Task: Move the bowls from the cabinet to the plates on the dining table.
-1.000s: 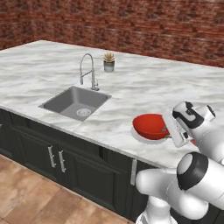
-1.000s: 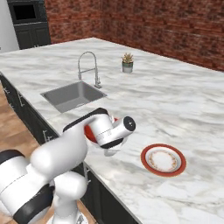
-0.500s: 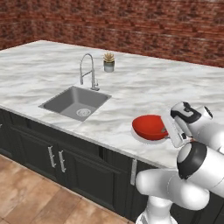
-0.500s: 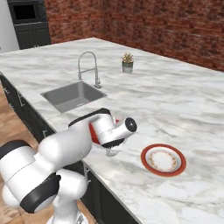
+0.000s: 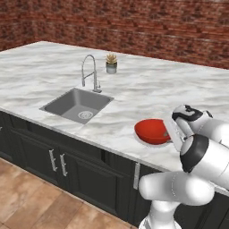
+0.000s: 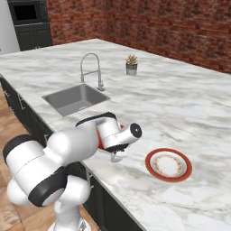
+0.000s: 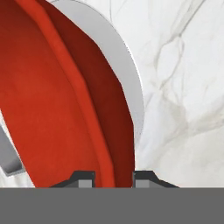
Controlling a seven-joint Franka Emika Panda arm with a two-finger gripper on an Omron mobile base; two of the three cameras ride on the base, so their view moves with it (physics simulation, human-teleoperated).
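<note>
The red bowl (image 5: 153,131) is sitting on the pale plate (image 7: 124,83) near the front edge of the dining table (image 5: 147,89), and the gripper (image 7: 111,178) is pinching its rim, one fingertip inside the wall and one outside. By my judgement the first delivery is all but done: only the release is missing. The red-orange plate (image 6: 168,164) is lying bare just beside it, waiting for the second bowl. Counting: one bowl, two plates, one sink (image 5: 77,104), one faucet (image 5: 91,71), one small potted plant (image 5: 111,63).
</note>
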